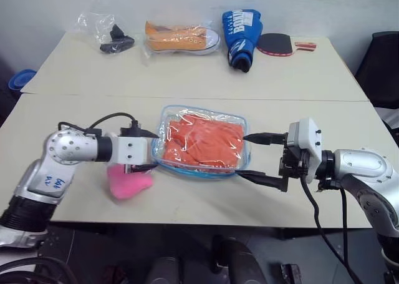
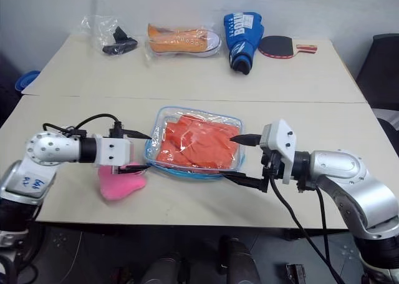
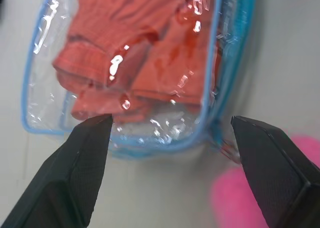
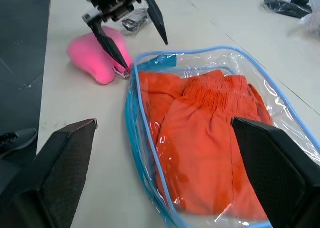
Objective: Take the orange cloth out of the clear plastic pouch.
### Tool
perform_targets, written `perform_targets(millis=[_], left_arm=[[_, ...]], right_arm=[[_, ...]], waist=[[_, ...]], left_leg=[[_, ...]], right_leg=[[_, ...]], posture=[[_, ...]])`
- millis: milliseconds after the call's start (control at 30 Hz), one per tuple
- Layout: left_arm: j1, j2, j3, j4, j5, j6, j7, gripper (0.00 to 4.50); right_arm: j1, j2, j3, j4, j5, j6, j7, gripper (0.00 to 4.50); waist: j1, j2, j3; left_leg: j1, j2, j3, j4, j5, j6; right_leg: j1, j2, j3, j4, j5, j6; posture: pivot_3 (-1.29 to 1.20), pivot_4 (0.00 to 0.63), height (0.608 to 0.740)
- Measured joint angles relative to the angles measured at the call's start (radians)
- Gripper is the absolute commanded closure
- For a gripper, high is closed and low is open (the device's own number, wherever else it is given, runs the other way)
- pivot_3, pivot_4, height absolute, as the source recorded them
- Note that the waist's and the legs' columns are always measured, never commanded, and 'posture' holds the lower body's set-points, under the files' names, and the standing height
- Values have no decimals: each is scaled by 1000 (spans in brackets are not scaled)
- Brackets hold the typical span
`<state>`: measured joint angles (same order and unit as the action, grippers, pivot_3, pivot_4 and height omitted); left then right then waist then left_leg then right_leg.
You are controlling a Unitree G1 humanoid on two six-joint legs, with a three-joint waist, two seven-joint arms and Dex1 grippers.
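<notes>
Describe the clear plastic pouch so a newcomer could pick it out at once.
On the near table, midway between the two open grippers, lies the clear plastic pouch. It is flat, light-blue edged, and has the orange cloth inside, unlike the crinkled bag and wrapped orange sneaker on the far table.

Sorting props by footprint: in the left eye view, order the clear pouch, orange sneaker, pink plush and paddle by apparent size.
1. clear plastic pouch
2. orange sneaker
3. pink plush, partly hidden and nearer, so unsure against the paddle
</notes>
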<state>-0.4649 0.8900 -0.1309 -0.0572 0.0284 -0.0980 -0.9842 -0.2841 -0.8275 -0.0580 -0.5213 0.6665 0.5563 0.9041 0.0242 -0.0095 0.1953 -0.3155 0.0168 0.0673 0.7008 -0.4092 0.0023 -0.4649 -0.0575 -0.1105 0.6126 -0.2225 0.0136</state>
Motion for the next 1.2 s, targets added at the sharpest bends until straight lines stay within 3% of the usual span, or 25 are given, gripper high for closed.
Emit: perform_targets(millis=[333, 433, 800, 1100, 1200], left_arm=[[42, -27, 16, 17, -5, 1, 25, 492], [38, -52, 16, 23, -4, 5, 40, 1097], [45, -86, 35, 11, -64, 58, 39, 4470], [76, -107, 90, -166, -316, 413, -14, 4470], [75, -153, 95, -208, -373, 547, 34, 4500]], right_arm=[[18, 0, 0, -26, -5, 11, -16, 25], [16, 0, 0, -25, -13, 11, -15, 0], [38, 0, 0, -23, -49, 1, 9, 0], [71, 0, 15, -15, -123, -56, 38, 0], [87, 3, 17, -18, -140, -71, 35, 614]], waist=[[-1, 0, 0], [0, 0, 0], [0, 0, 0], [-1, 0, 0], [0, 0, 0]], left_leg=[[0, 0, 0, 0, 0, 1], [0, 0, 0, 0, 0, 1], [0, 0, 0, 0, 0, 1], [0, -1, 0, 1, 0, 1], [0, -1, -1, 1, 0, 1]], right_leg=[[1, -1, 1, -2, 0, 1], [1, -1, 0, 0, 0, 1], [1, -1, 0, 0, 0, 1], [1, -1, 0, 0, 0, 1], [2, -1, 0, 0, 0, 1]], posture=[[0, 150, 740], [0, 150, 740], [0, 150, 740], [0, 150, 740], [0, 150, 740]])
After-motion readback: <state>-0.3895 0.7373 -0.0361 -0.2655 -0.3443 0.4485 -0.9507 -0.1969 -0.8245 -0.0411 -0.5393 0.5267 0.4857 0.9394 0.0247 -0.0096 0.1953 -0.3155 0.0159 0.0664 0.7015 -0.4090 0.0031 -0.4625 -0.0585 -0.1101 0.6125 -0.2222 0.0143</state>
